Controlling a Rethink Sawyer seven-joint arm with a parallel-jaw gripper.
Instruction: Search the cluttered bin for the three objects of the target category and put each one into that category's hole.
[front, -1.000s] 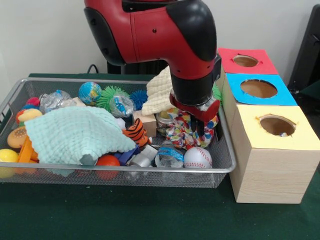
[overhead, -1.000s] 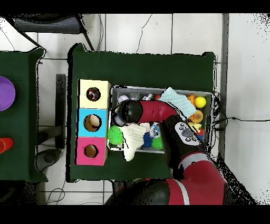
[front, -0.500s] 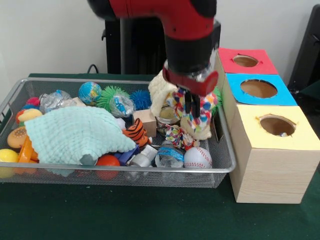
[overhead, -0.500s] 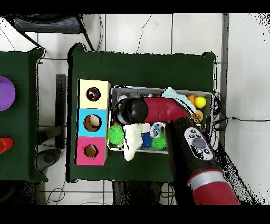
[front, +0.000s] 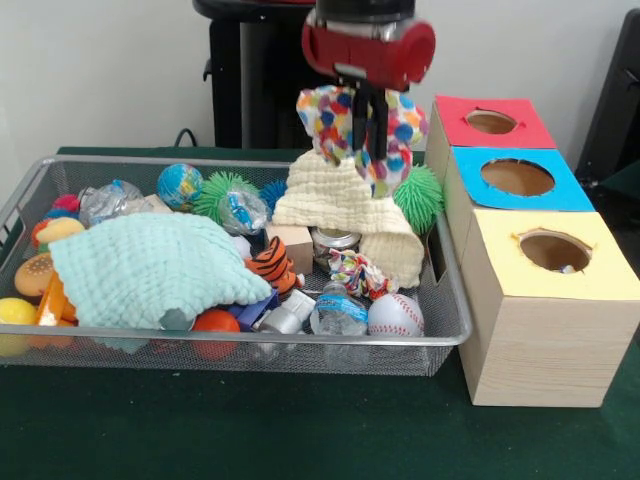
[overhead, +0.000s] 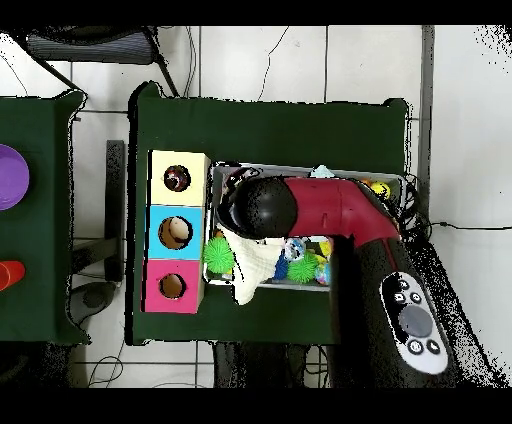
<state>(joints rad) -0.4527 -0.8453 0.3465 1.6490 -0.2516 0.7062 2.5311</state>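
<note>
One spotted cloth (front: 345, 118) hangs pinched in the closed tool (front: 366, 112), lifted above the wire bin (front: 440, 330). Below, the bin holds a mint towel (front: 150, 268), a cream towel (front: 350, 215), a baseball (front: 395, 315) and other toys, beside three boxes (front: 535, 300) with holes.

No legible text (labels blurred)

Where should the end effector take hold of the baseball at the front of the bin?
Probably from straight above, closing across the widest part of the baseball. It lies exposed by the wire bin front corner, with a water bottle close beside it, so side approaches look crowded.
</note>
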